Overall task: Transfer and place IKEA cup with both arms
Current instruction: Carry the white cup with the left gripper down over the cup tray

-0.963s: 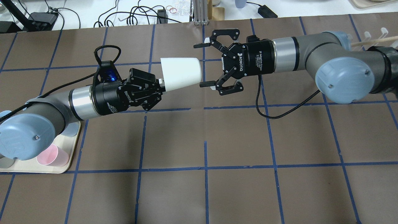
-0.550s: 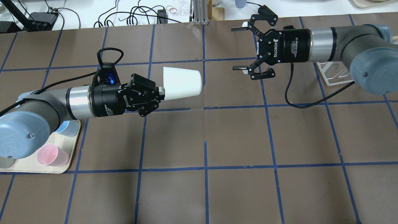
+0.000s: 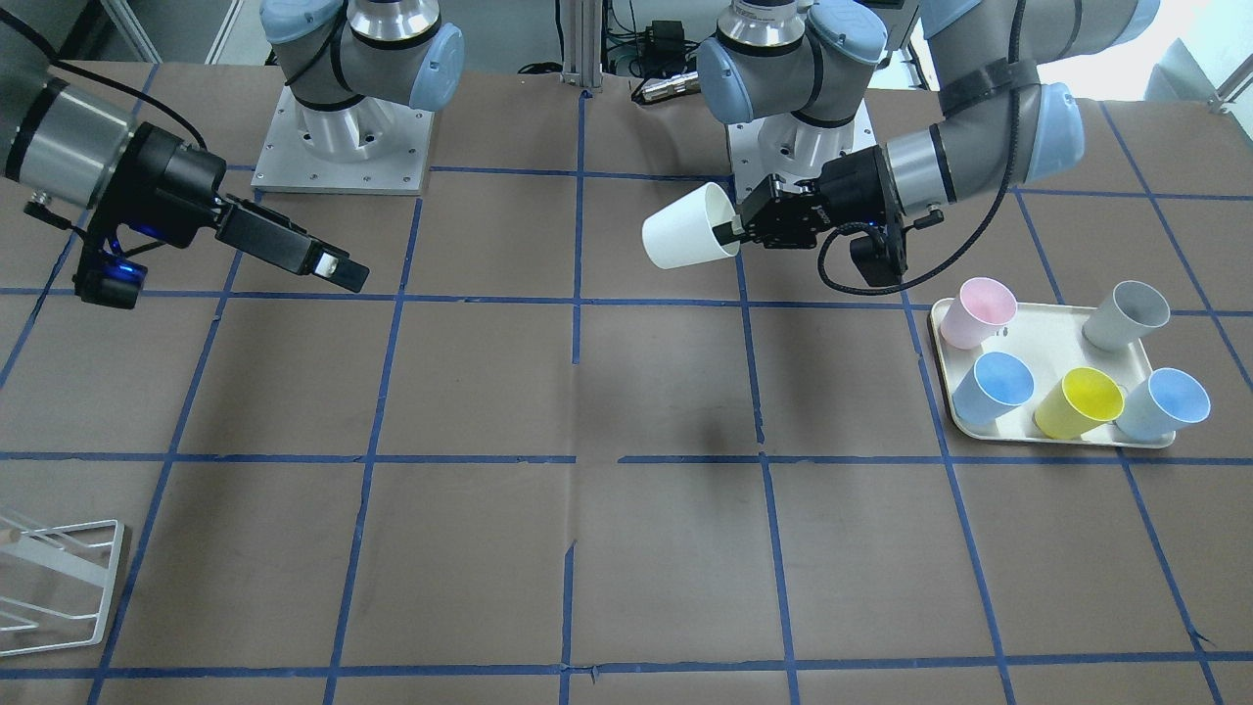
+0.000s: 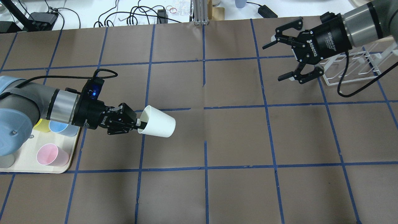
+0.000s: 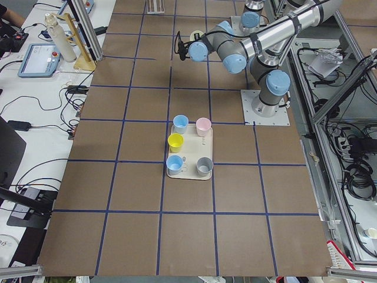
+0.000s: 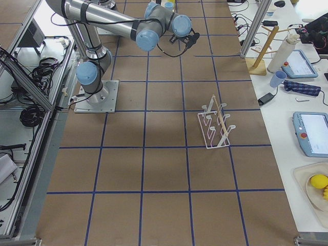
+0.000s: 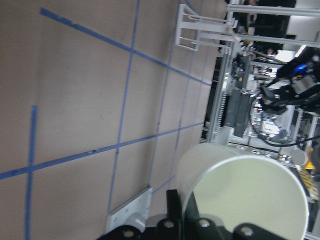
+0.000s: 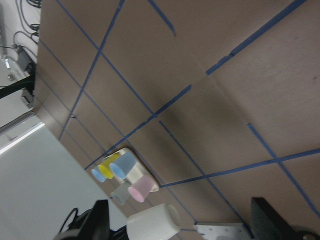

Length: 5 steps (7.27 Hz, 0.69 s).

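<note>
The off-white IKEA cup hangs on its side above the table, left of centre, base pointing right. My left gripper is shut on its rim, one finger inside the mouth. The front-facing view shows the cup held by the left gripper in the air. The left wrist view shows the cup's open mouth close up. My right gripper is open and empty at the far right, well apart from the cup. The right wrist view shows the cup far off between its spread fingers.
A cream tray beside the left arm holds pink, grey, yellow and two blue cups. A white wire rack stands just behind the right gripper. Cables and boxes lie past the table's far edge.
My left gripper has pulled back towards the robot with the cup and tilted it. My right gripper has drawn away to the far right, still open.
</note>
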{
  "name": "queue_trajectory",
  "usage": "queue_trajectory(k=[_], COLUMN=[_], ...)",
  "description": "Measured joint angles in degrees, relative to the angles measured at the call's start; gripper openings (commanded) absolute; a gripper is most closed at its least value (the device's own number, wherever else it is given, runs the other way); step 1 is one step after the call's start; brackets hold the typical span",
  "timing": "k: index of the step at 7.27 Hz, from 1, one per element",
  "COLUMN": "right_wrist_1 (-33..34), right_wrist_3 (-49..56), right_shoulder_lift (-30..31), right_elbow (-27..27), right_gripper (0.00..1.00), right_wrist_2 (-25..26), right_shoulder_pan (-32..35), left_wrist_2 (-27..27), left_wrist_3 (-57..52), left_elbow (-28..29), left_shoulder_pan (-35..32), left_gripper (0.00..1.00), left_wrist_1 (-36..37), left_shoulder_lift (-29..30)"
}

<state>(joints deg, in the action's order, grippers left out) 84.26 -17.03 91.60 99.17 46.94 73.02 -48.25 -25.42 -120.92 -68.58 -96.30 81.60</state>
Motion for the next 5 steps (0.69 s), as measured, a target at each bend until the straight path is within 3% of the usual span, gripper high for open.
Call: queue_trajectory(k=[2, 5], right_wrist_1=[0.6, 5.7], right_wrist_3=[0.1, 0.9], right_shoulder_lift=[5.3, 7.5], right_elbow=[-0.6, -0.7], right_gripper=[1.0, 1.0], right_wrist_2=[14.8, 36.9], right_shoulder_pan=[1.3, 11.7], left_wrist_2=[-18.3, -34.7], left_wrist_3=[0.2, -5.0], left_elbow=[1.1, 6.2], left_shoulder_pan=[4.7, 13.7], left_gripper=[0.0, 0.0], left_wrist_1=[4.8, 5.3], left_shoulder_lift=[-0.4, -1.1])
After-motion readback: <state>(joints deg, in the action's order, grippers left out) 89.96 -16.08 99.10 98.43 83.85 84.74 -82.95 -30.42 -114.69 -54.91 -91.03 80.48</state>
